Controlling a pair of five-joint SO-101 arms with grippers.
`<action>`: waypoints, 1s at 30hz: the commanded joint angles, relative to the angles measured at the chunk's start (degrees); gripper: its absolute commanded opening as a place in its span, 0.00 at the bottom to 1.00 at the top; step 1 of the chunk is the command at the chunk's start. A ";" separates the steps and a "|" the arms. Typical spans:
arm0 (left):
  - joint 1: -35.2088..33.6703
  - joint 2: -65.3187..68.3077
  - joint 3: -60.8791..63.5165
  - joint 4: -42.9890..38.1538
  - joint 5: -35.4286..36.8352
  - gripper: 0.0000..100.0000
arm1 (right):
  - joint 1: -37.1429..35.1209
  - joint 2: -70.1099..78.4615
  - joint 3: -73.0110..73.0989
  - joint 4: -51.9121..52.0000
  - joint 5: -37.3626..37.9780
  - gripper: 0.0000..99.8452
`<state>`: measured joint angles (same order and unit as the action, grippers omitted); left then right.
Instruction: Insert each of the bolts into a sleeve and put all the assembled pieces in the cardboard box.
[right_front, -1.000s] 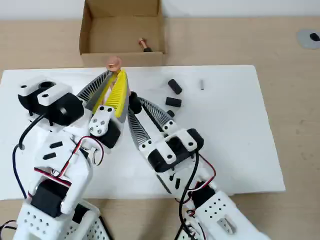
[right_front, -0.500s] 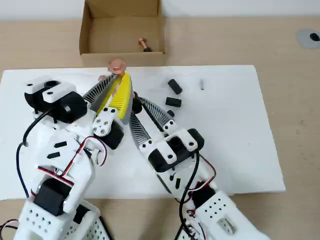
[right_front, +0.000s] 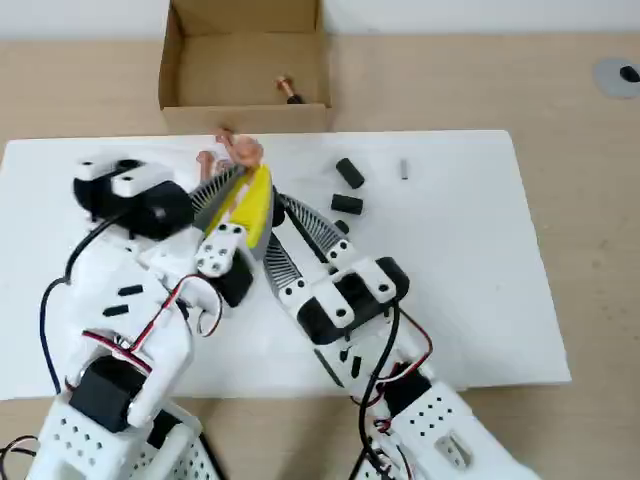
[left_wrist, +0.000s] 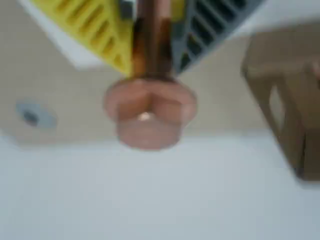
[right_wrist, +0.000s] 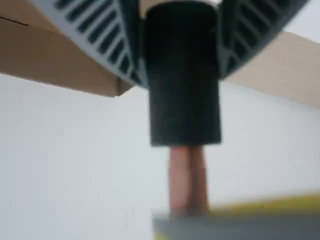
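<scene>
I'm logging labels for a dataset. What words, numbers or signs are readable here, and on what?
None readable. The cardboard box, white mat, copper bolt and black sleeve bear no visible print; the dark mark on the grey disc is too small to tell.

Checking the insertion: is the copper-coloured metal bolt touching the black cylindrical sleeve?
Touching. The right wrist view shows the shaft of the copper-coloured metal bolt disappearing inside the black cylindrical sleeve, with no gap between them.
</scene>
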<state>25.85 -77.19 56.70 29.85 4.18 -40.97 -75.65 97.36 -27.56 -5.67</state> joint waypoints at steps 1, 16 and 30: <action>-0.26 -0.75 -2.29 0.79 0.00 0.07 | 0.57 -0.92 -1.98 -1.23 -0.62 0.01; -5.36 -0.13 -21.54 25.93 1.58 0.15 | 0.57 -0.48 -2.42 -1.14 -0.44 0.01; -25.49 22.99 -57.41 66.20 0.53 0.14 | 9.01 6.11 -28.35 22.59 -2.90 0.01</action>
<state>6.59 -58.29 4.84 88.22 5.14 -33.49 -73.10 80.84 -9.36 -7.69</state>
